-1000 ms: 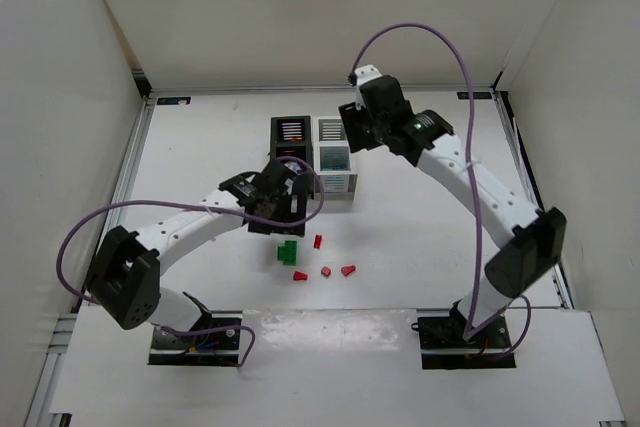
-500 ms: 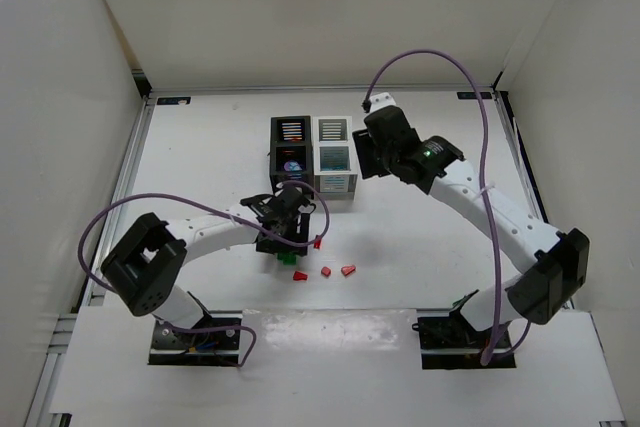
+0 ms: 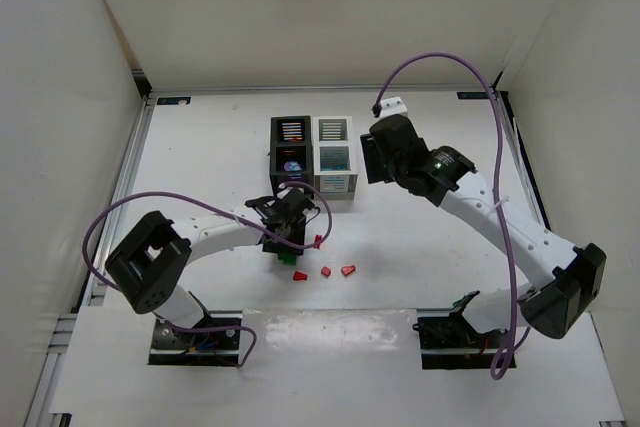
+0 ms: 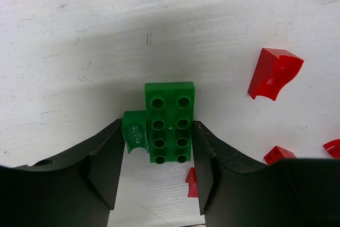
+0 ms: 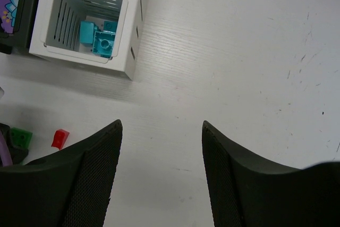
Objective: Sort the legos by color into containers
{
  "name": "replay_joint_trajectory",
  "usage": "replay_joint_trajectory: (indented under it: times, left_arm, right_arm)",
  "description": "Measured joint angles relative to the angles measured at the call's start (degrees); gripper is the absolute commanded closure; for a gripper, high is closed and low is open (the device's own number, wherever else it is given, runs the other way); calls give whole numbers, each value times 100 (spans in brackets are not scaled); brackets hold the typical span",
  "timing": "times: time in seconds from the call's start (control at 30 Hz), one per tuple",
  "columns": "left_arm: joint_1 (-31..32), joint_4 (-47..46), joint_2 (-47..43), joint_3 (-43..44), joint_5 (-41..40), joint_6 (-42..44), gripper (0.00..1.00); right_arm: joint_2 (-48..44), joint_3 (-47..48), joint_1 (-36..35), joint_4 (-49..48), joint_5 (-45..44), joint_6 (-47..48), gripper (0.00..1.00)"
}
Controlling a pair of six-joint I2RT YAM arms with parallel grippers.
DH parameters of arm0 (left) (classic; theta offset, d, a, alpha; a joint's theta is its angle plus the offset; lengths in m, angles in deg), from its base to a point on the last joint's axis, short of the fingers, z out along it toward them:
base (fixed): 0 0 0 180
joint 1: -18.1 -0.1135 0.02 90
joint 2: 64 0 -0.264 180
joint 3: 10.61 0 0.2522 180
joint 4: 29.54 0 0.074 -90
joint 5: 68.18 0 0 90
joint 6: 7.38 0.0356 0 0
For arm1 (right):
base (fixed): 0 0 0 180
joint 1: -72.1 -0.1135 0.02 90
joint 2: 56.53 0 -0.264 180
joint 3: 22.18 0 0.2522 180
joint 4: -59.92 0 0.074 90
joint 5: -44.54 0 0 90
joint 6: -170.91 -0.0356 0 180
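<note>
A green 2x4 lego (image 4: 170, 120) lies on the table with a small green piece (image 4: 135, 134) against its left side. My left gripper (image 4: 158, 127) is down over them, its jaws touching the pair on both sides. From above, that gripper (image 3: 287, 245) covers most of the green legos (image 3: 284, 256). Red legos (image 4: 273, 73) lie scattered to the right, one (image 4: 192, 182) half under the right finger. My right gripper (image 5: 162, 126) hangs open and empty over bare table, right of the white container (image 5: 133, 51), which holds teal legos (image 5: 98, 38). The black container (image 3: 274, 142) stands left of the white one (image 3: 336, 184).
Three red pieces (image 3: 326, 271) lie in a row near the table's front, and another (image 3: 317, 242) sits just right of my left gripper. High white walls enclose the table on three sides. A purple cable loops off each arm.
My left gripper has dropped from beside the containers down onto the green legos, and its jaws have closed in on them. My right arm has drawn back to the right, away from the white container.
</note>
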Motion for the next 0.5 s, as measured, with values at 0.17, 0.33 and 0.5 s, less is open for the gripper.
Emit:
replay_joint_trajectory:
  times: [0.17,0.33,0.5]
  left_arm:
    - [66,225,-4,79,-50,-39,45]
    - [96,822,-304,476,-177,31,44]
    - [94,1156,-1056,1259,-472,365,39]
  right_arm:
    - [-68,-42,7,26,-9,-59,35]
    - [-203,-131,35,15,-7,-76,35]
    - [-402,-304,260,-28,96,-85,35]
